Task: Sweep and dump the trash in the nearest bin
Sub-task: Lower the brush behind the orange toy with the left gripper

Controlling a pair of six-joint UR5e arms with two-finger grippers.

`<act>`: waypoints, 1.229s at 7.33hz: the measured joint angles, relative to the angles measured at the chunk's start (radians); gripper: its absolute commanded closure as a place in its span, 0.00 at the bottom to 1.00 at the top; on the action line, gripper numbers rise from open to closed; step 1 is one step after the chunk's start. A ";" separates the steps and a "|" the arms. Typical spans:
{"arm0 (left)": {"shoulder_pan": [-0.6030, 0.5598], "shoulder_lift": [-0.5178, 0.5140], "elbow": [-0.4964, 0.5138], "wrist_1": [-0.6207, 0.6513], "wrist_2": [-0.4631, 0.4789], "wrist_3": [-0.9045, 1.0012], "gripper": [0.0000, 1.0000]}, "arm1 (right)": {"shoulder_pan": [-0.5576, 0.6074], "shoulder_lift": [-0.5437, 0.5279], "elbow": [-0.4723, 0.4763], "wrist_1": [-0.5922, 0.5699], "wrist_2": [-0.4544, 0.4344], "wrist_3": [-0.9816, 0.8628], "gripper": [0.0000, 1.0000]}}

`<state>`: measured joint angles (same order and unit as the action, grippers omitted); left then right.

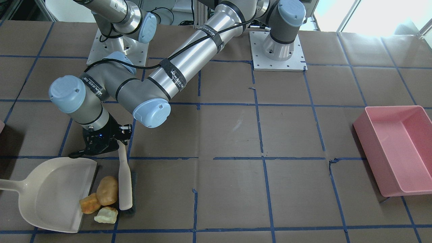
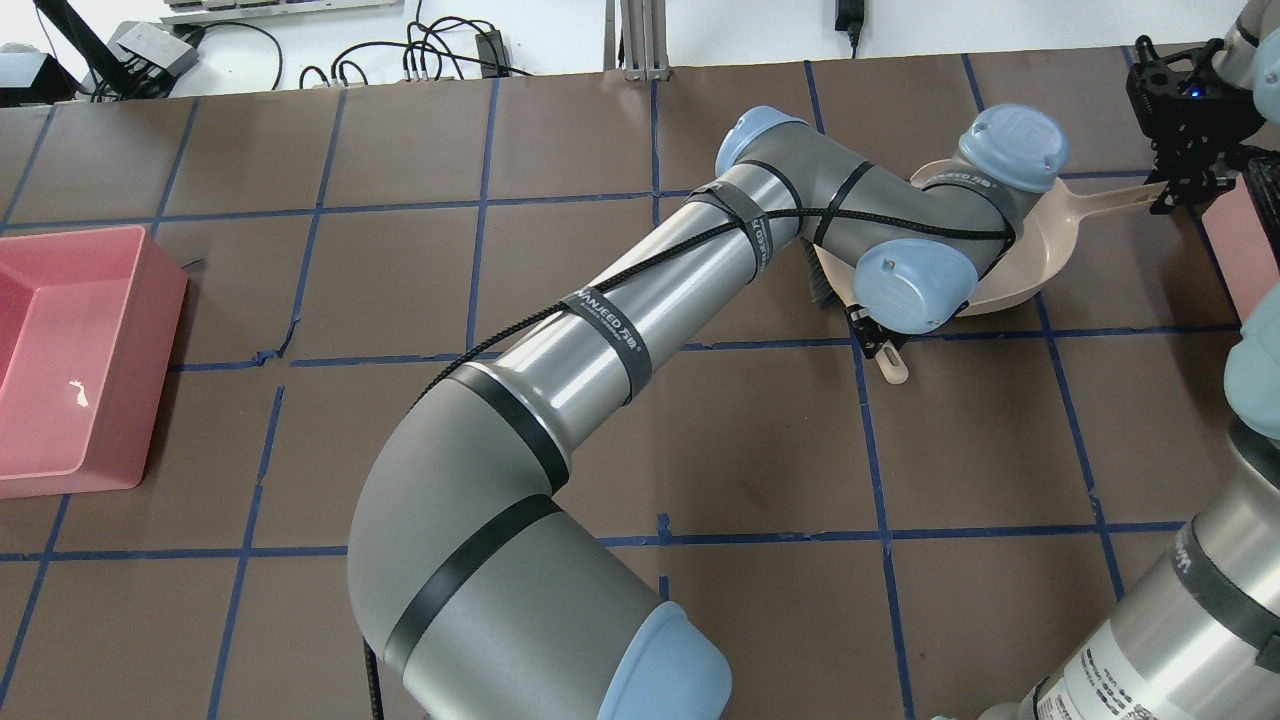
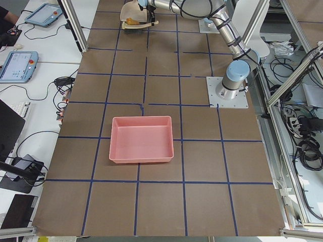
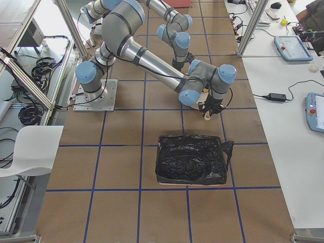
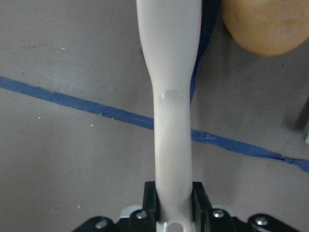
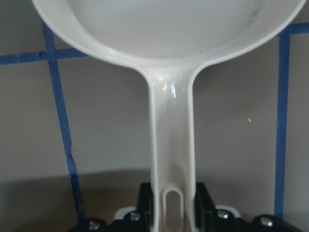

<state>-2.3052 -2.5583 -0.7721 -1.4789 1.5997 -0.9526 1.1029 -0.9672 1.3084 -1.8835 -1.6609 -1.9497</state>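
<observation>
Trash (image 1: 107,190) between dustpan (image 1: 50,192) lip and brush (image 1: 125,189), left end effector (image 5: 174,200) gripping brush, right end effector (image 6: 174,200) gripping dustpan

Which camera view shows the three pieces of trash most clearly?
The exterior front-facing view: potato shape, orange chunk and pale piece lie uncovered near the dustpan, beside the brush. The left wrist view catches only the potato shape's edge. Overhead, the left arm hides them; the remaining views show little or nothing of them.

Trash (image 1: 107,190) lies between dustpan (image 1: 50,195) and brush (image 1: 125,184).
</observation>
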 measured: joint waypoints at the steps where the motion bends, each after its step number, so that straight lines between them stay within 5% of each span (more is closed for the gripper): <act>1: -0.001 -0.006 0.014 0.000 0.001 0.009 1.00 | 0.000 0.001 0.001 0.003 -0.001 0.015 1.00; 9: 0.000 -0.034 0.059 -0.001 0.018 0.035 1.00 | 0.000 -0.001 0.000 0.006 -0.001 0.057 1.00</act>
<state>-2.3057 -2.5923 -0.7126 -1.4794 1.6180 -0.9179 1.1029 -0.9683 1.3088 -1.8779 -1.6617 -1.8931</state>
